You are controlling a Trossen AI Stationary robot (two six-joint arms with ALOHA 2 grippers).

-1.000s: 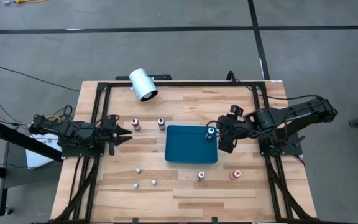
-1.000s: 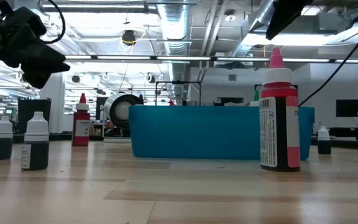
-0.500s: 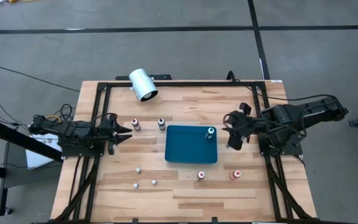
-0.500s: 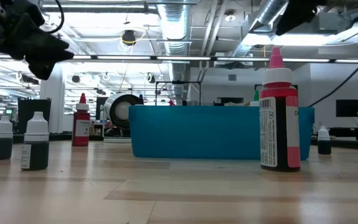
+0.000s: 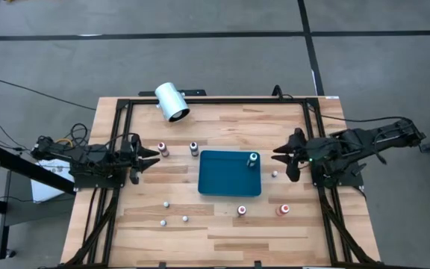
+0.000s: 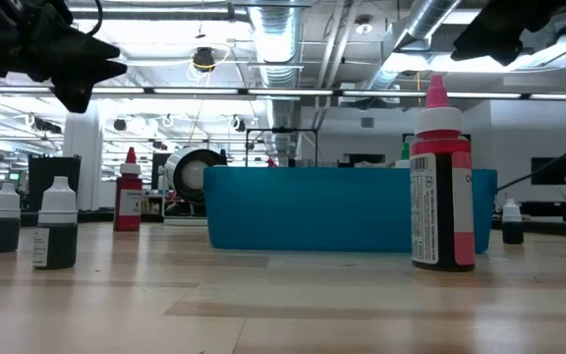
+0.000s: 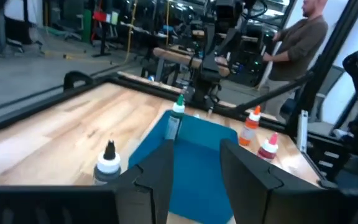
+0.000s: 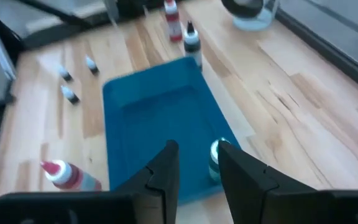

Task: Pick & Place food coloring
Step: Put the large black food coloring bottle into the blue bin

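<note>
Fingers of the right gripper (image 5: pixel 285 158) stand apart with nothing between them, hanging beside the blue tray (image 5: pixel 230 183) on its right. One green-capped bottle (image 5: pixel 253 159) stands upright inside the tray, in the corner nearest that gripper. The left gripper (image 5: pixel 149 158) hovers at the worktop's (image 5: pixel 222 224) left side, its fingers also parted and empty, pointing toward a red bottle (image 5: pixel 163 149) just beside them and a dark bottle (image 5: pixel 194 148) a little farther on. Two more reddish bottles (image 5: pixel 242 211) sit near the tray's front edge, and three tiny ones (image 5: pixel 166 203) lie toward the front left. By my reckoning one is placed, and most remain to be moved.
</note>
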